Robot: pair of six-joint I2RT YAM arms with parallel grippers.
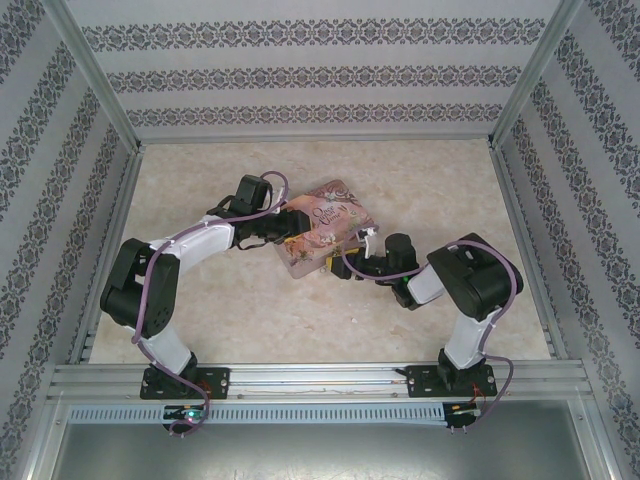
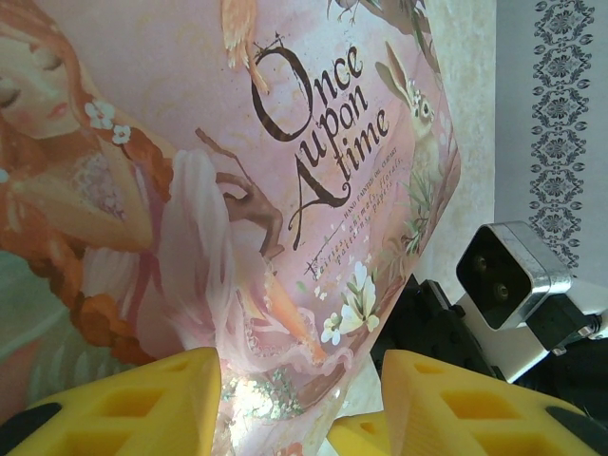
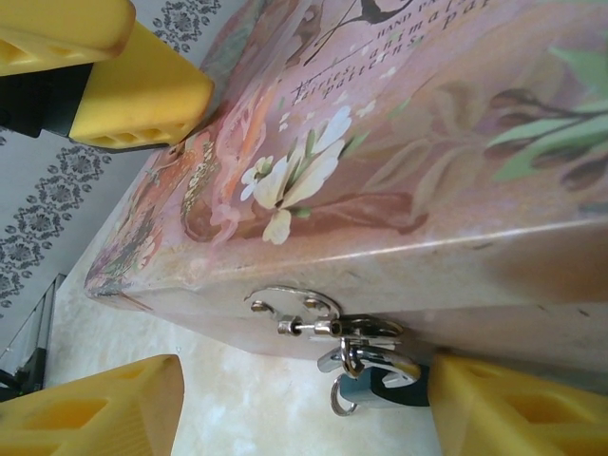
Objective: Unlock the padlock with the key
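The teal-blue padlock point(image 3: 397, 388) hangs by its metal loop from the silver hasp point(image 3: 318, 323) on the front wall of the pink tin point(image 3: 427, 161). A small wire ring point(image 3: 340, 397) dangles beside it; I cannot make out the key's blade. My right gripper point(image 3: 299, 410) is open just below the hasp, and its right finger point(image 3: 513, 408) sits against the padlock's side. My left gripper point(image 2: 299, 399) is partly closed, with an edge of the tin point(image 2: 285, 190) between its fingers. From above, the right gripper is at the tin's near edge and the left at its left edge.
The tin point(image 1: 328, 228) lies mid-table on the beige marbled surface point(image 1: 250, 310). The left arm's yellow fingers point(image 3: 142, 95) reach over the tin's left edge. The right arm's wrist camera block point(image 2: 508, 275) is close to the left gripper. Patterned walls enclose the table.
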